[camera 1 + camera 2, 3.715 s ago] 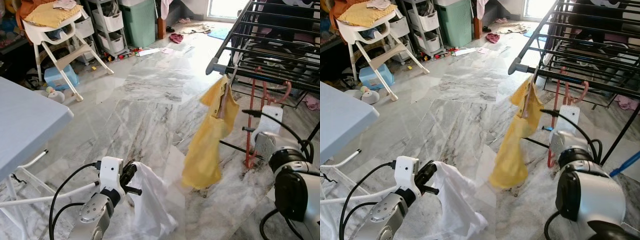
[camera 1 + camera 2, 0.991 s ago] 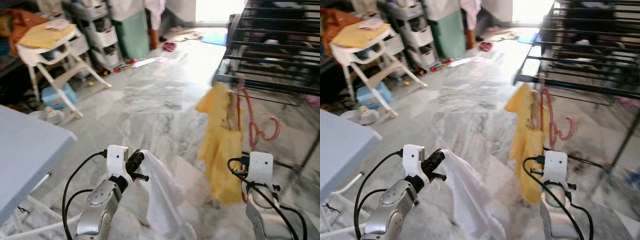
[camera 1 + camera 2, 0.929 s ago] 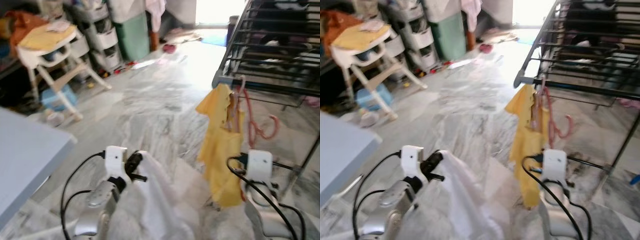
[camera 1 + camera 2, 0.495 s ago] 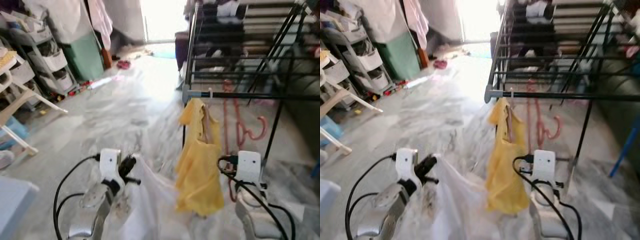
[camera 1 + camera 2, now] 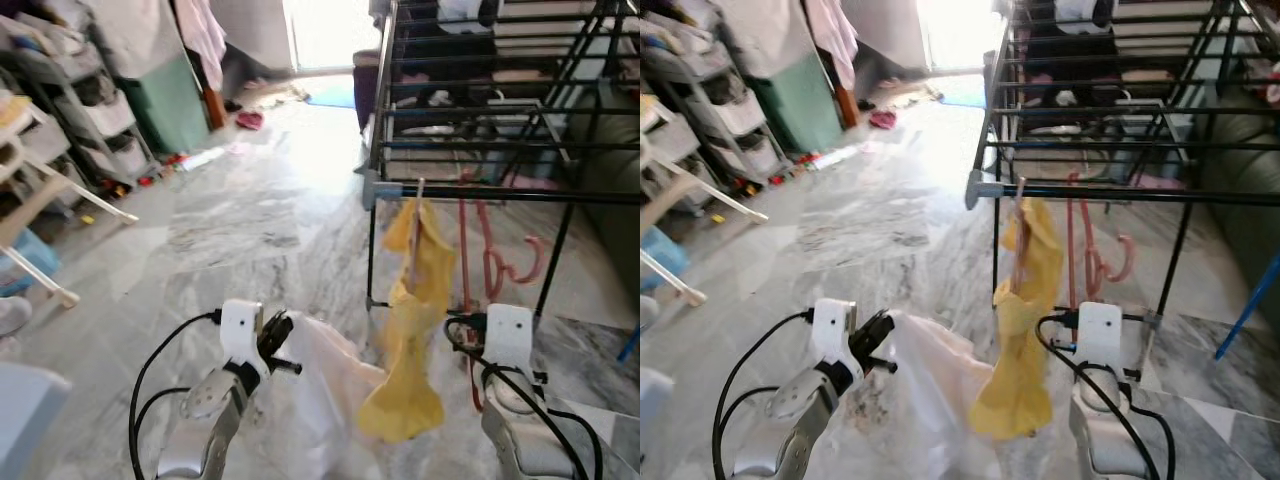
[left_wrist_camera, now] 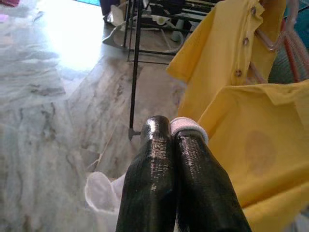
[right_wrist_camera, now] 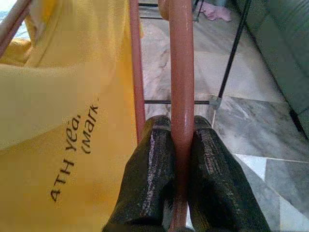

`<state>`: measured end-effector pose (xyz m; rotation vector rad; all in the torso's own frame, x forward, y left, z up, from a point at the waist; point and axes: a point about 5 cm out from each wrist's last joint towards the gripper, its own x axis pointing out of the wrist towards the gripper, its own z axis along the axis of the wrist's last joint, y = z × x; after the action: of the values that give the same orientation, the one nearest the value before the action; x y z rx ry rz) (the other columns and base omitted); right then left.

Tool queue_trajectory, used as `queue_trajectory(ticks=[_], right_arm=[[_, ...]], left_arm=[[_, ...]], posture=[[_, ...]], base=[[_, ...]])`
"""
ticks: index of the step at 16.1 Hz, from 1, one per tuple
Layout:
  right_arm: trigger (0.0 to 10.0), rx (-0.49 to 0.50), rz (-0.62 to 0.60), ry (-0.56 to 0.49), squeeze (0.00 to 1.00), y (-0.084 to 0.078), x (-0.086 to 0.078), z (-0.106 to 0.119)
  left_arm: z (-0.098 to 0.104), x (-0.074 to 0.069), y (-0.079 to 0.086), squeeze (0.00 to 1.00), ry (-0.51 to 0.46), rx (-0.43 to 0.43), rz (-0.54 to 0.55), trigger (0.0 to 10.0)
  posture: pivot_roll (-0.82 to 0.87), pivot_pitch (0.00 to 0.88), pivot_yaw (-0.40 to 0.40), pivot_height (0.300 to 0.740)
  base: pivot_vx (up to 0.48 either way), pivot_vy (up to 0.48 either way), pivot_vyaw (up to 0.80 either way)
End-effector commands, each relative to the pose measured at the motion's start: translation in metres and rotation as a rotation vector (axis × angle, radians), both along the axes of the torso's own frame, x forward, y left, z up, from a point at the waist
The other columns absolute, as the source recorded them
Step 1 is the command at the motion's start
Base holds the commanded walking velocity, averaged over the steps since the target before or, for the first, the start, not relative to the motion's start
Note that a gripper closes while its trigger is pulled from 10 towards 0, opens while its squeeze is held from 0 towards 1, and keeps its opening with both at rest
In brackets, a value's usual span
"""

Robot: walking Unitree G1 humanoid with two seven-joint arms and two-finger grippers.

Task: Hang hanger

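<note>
Two grippers holding laundry and a hanger beside a drying rack.

Nearest, the left gripper [image 6: 171, 126] has its black fingers pinched together on a white garment [image 5: 325, 385] that droops to the marble floor [image 5: 230, 215]. The right gripper [image 7: 182, 126] is clamped around the shaft of a red hanger [image 7: 182, 63] (its fingers press it from both sides), just beside a yellow shirt [image 5: 1025, 300]. That shirt hangs from the front bar of the black drying rack [image 5: 1110, 190]. Farther off stand a green bin [image 5: 172, 100] and storage shelves [image 5: 95, 115].
</note>
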<state>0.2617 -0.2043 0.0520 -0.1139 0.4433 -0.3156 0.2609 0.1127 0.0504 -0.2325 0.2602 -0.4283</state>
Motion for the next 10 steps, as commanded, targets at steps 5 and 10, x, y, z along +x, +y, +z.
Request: queue_trajectory(ticks=[5, 10], right_arm=[[10.0, -0.014, -0.040, -0.007, 0.00, -0.015, 0.017, 0.015], [10.0, -0.007, -0.050, -0.055, 0.00, -0.043, 0.059, 0.050]], left_arm=[[0.008, 0.003, -0.001, 0.00, -0.031, 0.011, -0.023, 10.0], [0.014, 0.001, -0.008, 0.00, -0.051, -0.019, -0.111, 10.0]], posture=[[-0.16, 0.031, 0.116, 0.740], [-0.16, 0.026, 0.119, 0.740]], base=[[0.000, 0.000, 0.00], [0.000, 0.000, 0.00]])
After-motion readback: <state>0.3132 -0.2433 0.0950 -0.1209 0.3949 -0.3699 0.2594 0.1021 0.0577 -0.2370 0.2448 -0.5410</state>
